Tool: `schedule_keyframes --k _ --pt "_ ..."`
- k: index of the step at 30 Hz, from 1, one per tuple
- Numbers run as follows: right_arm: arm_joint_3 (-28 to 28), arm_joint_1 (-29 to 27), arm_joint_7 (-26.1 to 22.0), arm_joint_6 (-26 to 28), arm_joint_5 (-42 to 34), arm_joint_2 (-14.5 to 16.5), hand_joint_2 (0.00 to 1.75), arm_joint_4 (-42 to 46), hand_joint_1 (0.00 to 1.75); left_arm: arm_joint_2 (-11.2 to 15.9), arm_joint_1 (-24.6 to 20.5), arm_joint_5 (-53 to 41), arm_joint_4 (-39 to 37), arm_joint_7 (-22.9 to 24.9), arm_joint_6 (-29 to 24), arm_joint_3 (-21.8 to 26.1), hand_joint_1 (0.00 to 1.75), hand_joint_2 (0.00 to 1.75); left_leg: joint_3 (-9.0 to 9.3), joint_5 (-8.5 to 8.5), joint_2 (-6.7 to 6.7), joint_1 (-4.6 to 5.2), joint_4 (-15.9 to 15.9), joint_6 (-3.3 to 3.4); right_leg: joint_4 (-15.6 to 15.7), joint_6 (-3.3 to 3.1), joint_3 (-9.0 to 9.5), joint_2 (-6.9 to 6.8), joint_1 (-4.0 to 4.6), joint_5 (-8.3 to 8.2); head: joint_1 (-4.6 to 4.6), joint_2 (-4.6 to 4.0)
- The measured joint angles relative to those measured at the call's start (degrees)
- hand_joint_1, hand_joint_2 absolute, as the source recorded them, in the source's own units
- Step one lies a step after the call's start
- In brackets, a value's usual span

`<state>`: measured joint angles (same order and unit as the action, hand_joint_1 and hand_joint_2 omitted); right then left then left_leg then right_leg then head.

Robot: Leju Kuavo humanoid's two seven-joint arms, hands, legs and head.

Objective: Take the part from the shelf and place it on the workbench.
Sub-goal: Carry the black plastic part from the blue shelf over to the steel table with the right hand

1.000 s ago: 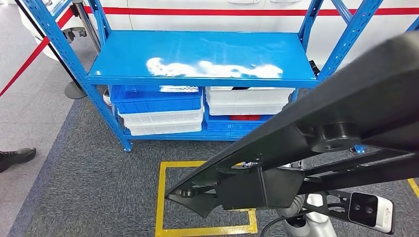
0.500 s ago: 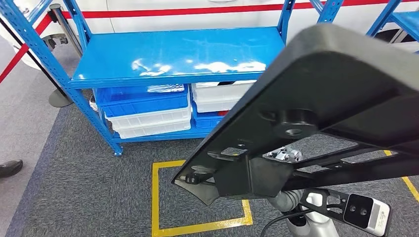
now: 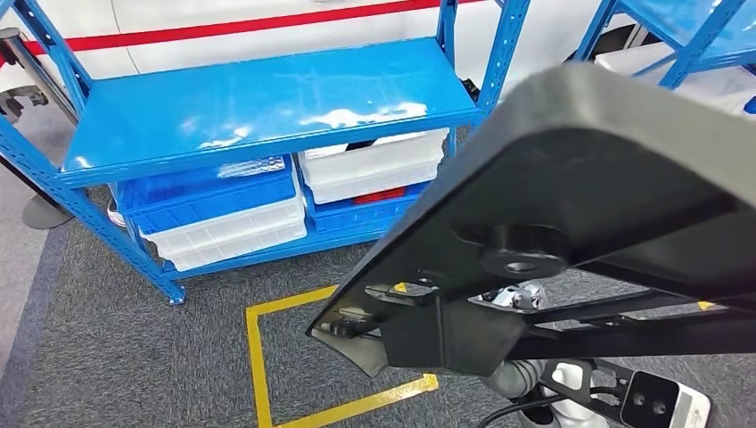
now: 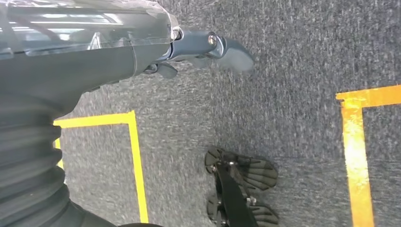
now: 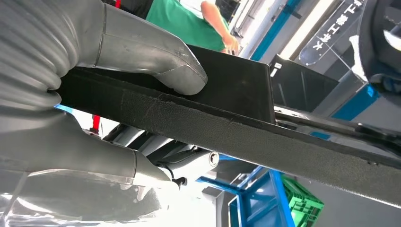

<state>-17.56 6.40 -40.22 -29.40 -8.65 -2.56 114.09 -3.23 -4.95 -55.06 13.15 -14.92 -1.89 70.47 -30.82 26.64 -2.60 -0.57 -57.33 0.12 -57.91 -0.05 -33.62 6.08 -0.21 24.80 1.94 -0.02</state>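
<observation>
Large black part [image 3: 615, 178] held up close under the head camera, tilted, covering the right side of that view; underside shows a round boss and a boxy bracket. Right hand [image 5: 94, 90] grips it at the edge: in the right wrist view the thick grey thumb [image 5: 156, 56] presses on one face of the part [image 5: 227, 123], and the rest of the hand clamps the opposite face, so the flat black panel runs out from between them. Part sits in the hand, off the shelf, not on any surface.

Left hand [image 4: 208, 49] hangs over the grey carpet [image 4: 293, 61], holds nothing, dark fingers [image 4: 231, 52] stretched out and not closed on anything; how far apart they are, cannot tell.

Below the part in the head view: yellow tape square [image 3: 267, 357] on the carpet, and a white camera module [image 3: 664, 406] at the lower right near the silver arm.

Further out: blue shelf [image 3: 250, 111], its top deck bare and glossy. Under the deck, stacked bins: blue bin [image 3: 209, 192] over white ones on the left, white bin [image 3: 374, 169] on the right with blue below.

Far back: white car with red barrier tape in front. A person in a green top [image 5: 189, 26] is behind the part in the right wrist view.
</observation>
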Motion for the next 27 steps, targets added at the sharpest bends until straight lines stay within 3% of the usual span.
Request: schedule_keyframes --k 2,3,5,7,8,10,12,13,15,17,18,20,21,22,23,24,25,27 --pt "0.45 -0.33 -0.01 -0.44 -0.38 -0.43 1.75 0.37 1.69 -0.19 -0.09 -0.31 -0.02 0.08 -0.38 -0.43 0.00 1.75 -0.02 -0.45 1.24 -0.24 0.51 0.73 -1.41 0.58 -0.84 -1.63 0.15 1.03 -0.02 0.00" --pt "0.67 -0.39 -0.01 -0.94 -0.59 -0.62 1.75 0.45 1.69 -0.26 -0.08 -0.37 -0.03 0.16 -0.63 -0.58 0.00 1.75 -0.07 -0.63 1.89 -0.37 0.74 1.04 -3.68 0.81 -1.93 -3.06 0.20 2.49 -0.02 0.00" --pt "1.15 -0.49 -0.01 -2.55 -1.07 -0.86 1.75 0.33 1.69 -0.27 0.15 -0.23 -0.03 0.32 -1.06 -0.63 0.00 1.75 -0.32 -0.70 3.25 -0.25 0.77 1.30 -11.05 1.25 -5.48 -5.15 -0.07 6.33 -0.02 0.00" --pt "1.67 -0.56 0.01 -4.33 -1.44 -0.88 1.75 -0.04 1.69 -0.26 0.38 0.19 -0.03 -0.03 -1.20 -0.60 0.00 1.75 -0.53 -0.70 4.70 -0.17 0.71 1.30 -16.03 1.63 -7.75 -5.63 -0.46 7.81 -0.02 0.00" --pt "1.94 -0.57 0.01 -5.10 -1.53 -0.86 1.75 -0.24 1.69 -0.25 0.41 0.38 -0.03 -0.43 -1.18 -0.58 0.00 1.75 -0.56 -0.69 5.39 -0.17 0.68 1.27 -15.37 1.72 -7.24 -5.87 -0.60 6.95 -0.02 0.00" --pt "2.60 -0.56 0.02 -6.23 -1.60 -0.74 1.75 -0.55 1.69 -0.19 0.35 0.83 -0.03 -1.39 -0.97 -0.55 0.00 1.75 -0.40 -0.61 6.50 -0.13 0.61 1.07 -8.26 1.58 -3.08 -7.30 -0.66 3.43 -0.02 0.00" --pt "3.25 -0.61 0.01 -6.71 -1.83 -0.41 1.75 -0.62 1.69 0.13 0.31 1.10 -0.02 -2.21 -0.61 -0.51 0.00 1.75 -0.25 -0.45 7.43 0.13 0.44 0.51 -1.50 0.87 0.57 -9.17 -0.23 1.40 -0.02 0.00" --pt "3.56 -0.72 0.01 -6.86 -1.98 -0.21 1.75 -0.61 1.69 0.36 0.30 1.23 -0.02 -2.52 -0.43 -0.49 0.00 1.75 -0.21 -0.38 7.89 0.26 0.38 0.18 -0.09 0.47 1.19 -9.57 0.01 1.23 -0.01 0.00" --pt "4.08 -1.12 -0.01 -7.06 -2.17 0.10 1.75 -0.54 1.69 0.86 0.17 1.64 -0.01 -2.93 -0.17 -0.45 0.00 1.75 -0.09 -0.33 8.90 0.35 0.41 -0.52 0.21 -0.25 0.90 -8.61 0.19 1.18 -0.01 0.00" --pt "4.39 -1.53 -0.01 -7.15 -2.22 0.38 1.75 -0.28 1.69 1.34 -0.02 2.27 0.01 -3.19 -0.20 -0.32 0.00 1.75 -0.49 0.77 7.64 0.10 -0.81 -1.24 0.51 -1.00 0.81 -7.51 -0.03 0.77 -0.01 0.00" --pt "4.45 -1.67 -0.01 -7.20 -2.26 0.62 1.75 -0.12 1.69 1.62 -0.01 2.64 0.01 -3.26 -0.31 -0.14 0.00 1.75 -1.40 2.23 6.25 -0.03 -2.99 -1.55 0.67 -1.39 0.80 -6.99 -0.19 0.56 -0.01 0.00" --pt "4.46 -1.95 -0.01 -7.40 -2.32 1.17 1.75 0.04 1.69 2.00 0.23 3.41 0.01 -3.41 -0.57 0.51 0.00 1.75 -4.70 6.21 3.61 -0.18 -10.43 -1.91 0.71 -1.87 0.62 -5.85 -0.22 0.34 -0.01 0.00" --pt "4.46 -2.12 0.00 -7.49 -2.32 1.36 1.75 0.04 1.69 2.16 0.40 3.74 0.01 -3.49 -0.68 0.85 0.00 1.75 -6.42 7.68 3.20 -0.18 -14.18 -2.00 0.69 -1.95 0.55 -5.17 -0.16 0.29 -0.01 0.00" --pt "4.46 -2.29 0.01 -7.58 -2.32 1.46 1.75 0.03 1.69 2.25 0.53 4.01 0.01 -3.60 -0.75 1.15 0.00 1.75 -7.47 8.08 3.05 -0.18 -16.37 -2.02 0.64 -1.99 0.52 -4.44 -0.11 0.25 0.00 0.00" --pt "4.47 -2.40 0.01 -7.62 -2.32 1.52 1.75 0.03 1.69 2.29 0.59 4.20 0.01 -3.73 -0.76 1.37 0.00 1.75 -7.54 7.33 2.99 -0.18 -16.40 -1.98 0.57 -1.98 0.53 -3.71 -0.08 0.23 0.00 0.00" --pt "4.47 -2.46 0.02 -7.62 -2.32 1.56 1.75 0.03 1.69 2.32 0.61 4.34 0.01 -3.89 -0.76 1.58 0.00 1.75 -6.46 5.49 2.81 -0.19 -13.98 -1.86 0.49 -1.94 0.59 -2.97 -0.07 0.24 0.00 0.00" --pt "4.47 -2.50 0.02 -7.60 -2.30 1.62 1.75 0.03 1.69 2.36 0.60 4.43 0.01 -4.04 -0.74 1.79 0.00 1.75 -4.62 3.17 2.21 -0.21 -9.94 -1.69 0.38 -1.84 0.65 -2.24 -0.07 0.27 0.00 0.00" --pt "4.47 -2.63 0.01 -7.41 -2.06 1.82 1.75 0.04 1.69 2.51 0.58 4.42 0.02 -4.22 -0.73 2.18 0.00 1.75 -1.23 0.35 0.11 -0.29 -2.55 -1.23 0.07 -1.41 0.51 -0.92 0.04 0.30 0.00 0.00"
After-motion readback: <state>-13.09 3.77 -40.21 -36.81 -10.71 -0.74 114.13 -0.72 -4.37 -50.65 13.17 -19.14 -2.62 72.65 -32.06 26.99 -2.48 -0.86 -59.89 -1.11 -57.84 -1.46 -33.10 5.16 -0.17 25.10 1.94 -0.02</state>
